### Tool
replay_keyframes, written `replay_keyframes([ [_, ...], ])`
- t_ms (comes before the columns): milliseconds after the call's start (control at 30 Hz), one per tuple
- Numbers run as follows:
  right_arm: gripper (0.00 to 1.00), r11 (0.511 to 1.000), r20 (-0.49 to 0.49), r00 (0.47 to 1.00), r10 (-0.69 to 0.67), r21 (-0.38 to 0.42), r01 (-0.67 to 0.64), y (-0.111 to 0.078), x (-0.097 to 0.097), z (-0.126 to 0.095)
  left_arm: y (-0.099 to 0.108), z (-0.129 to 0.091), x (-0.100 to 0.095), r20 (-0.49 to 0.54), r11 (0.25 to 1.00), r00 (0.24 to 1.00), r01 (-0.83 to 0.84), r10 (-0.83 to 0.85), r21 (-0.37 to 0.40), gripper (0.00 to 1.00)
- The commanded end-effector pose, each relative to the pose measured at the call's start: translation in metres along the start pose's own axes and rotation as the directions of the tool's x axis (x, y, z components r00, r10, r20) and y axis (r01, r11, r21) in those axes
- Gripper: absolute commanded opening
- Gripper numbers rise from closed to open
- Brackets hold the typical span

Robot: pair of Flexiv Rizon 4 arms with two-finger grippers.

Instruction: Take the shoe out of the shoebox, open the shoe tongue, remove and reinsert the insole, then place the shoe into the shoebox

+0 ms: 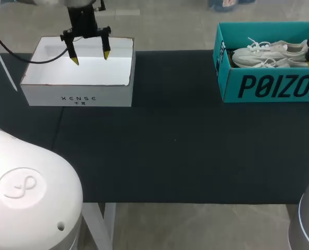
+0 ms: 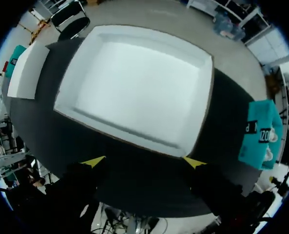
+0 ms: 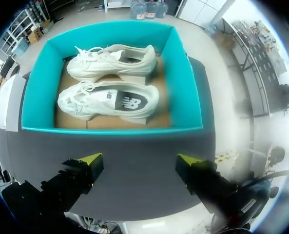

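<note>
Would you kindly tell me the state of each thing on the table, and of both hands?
White box: open, empty.
Teal box: open, holding two shoes.
Near shoe: in the teal box, laced, not held.
Far shoe: in the teal box, laced, not held.
Left hand: open, empty, above the white box.
Right hand: open, empty, by the teal box.

Cream shoes (image 3: pixel 107 100), teal shoebox (image 3: pixel 110 130), white box (image 1: pixel 78 95), black table (image 1: pixel 170 151)
</note>
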State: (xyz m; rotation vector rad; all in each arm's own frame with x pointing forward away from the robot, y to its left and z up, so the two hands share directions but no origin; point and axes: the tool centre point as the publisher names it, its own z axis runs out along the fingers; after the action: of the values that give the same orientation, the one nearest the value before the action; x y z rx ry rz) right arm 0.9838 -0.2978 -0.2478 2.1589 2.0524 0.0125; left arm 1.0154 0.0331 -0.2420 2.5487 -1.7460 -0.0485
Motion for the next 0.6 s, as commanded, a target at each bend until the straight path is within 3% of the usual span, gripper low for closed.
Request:
replay_keyframes([
  [33,1.0,1.0,-0.004,1.0,0.0,-0.004,0.0,-0.004,0.001,0.001,-0.004,-0.002,0.005,0.03,0.959,0.966,0.26,-0.258,-0.117,1.0],
  [267,1.0,1.0,-0.01,1.0,-0.001,-0.008,0.001,-0.005,0.001,0.002,-0.002,-0.002,0.011,0.045,0.974,0.976,0.217,-0.214,-0.059,1.0],
  [400,1.0,1.0,-0.008,1.0,-0.001,-0.009,0.001,-0.006,0.0,0.002,0.001,-0.005,0.022,-0.005,0.996,0.996,0.091,-0.091,0.019,1.0],
  [433,1.0,1.0,-0.007,1.0,-0.001,-0.008,0.001,-0.006,0.0,0.002,0.002,-0.007,0.027,-0.028,0.998,1.0,0.003,-0.001,0.069,1.0],
  [467,1.0,1.0,-0.007,1.0,-0.001,-0.008,0.001,-0.007,0.0,0.002,0.004,-0.008,0.029,-0.025,0.998,1.0,0.012,-0.011,0.057,1.0],
  [533,1.0,1.0,-0.006,1.0,-0.001,-0.007,0.001,-0.007,0.0,0.002,0.006,-0.009,0.032,-0.033,0.992,0.998,-0.056,0.06,0.115,1.0],
  [600,1.0,1.0,-0.007,1.0,0.0,-0.006,0.0,-0.008,-0.001,0.002,0.007,-0.01,0.034,-0.048,0.988,0.994,-0.094,0.101,0.126,1.0],
])
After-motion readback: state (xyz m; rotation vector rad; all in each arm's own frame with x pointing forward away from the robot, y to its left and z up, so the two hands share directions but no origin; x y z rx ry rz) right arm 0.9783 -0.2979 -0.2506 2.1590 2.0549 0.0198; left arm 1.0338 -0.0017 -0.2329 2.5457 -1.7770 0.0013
